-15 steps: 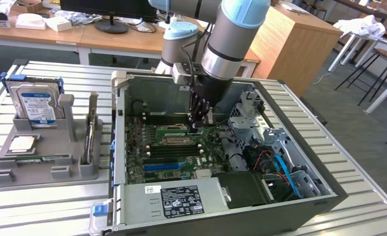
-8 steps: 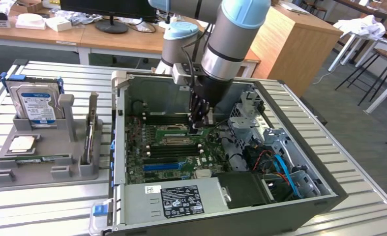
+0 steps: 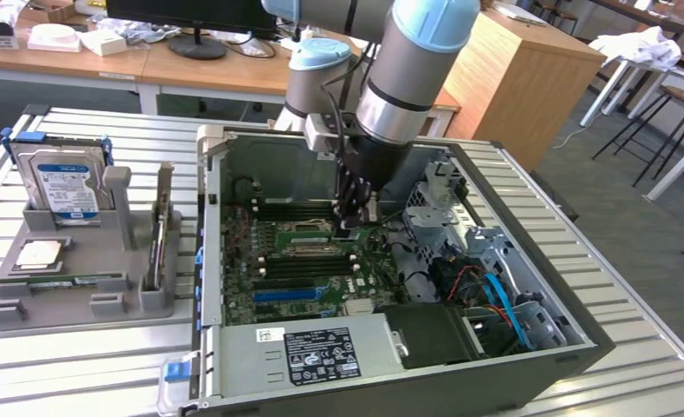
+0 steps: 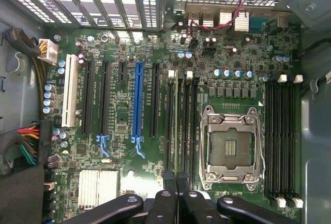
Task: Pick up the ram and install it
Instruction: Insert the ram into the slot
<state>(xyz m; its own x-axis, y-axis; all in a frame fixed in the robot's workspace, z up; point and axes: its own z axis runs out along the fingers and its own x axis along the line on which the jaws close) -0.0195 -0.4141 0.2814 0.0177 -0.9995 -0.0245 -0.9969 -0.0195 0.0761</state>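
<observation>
Slatted metal worktop (image 3: 75, 365) carries an open computer case (image 3: 515, 369). Down inside it, the ram (image 4: 177, 125) stands edge-on along a memory slot just beside the empty CPU socket (image 4: 230, 149), lined up to seat. The pincer (image 4: 177, 199) looks closed on the ram's near end, fingers pinched together to hold it upright. Neighbouring slots flank it closely, while bundled cables (image 4: 26, 144) lie well apart. A hard drive (image 3: 66, 187) sits in the grey tray (image 3: 40, 313) outside.
</observation>
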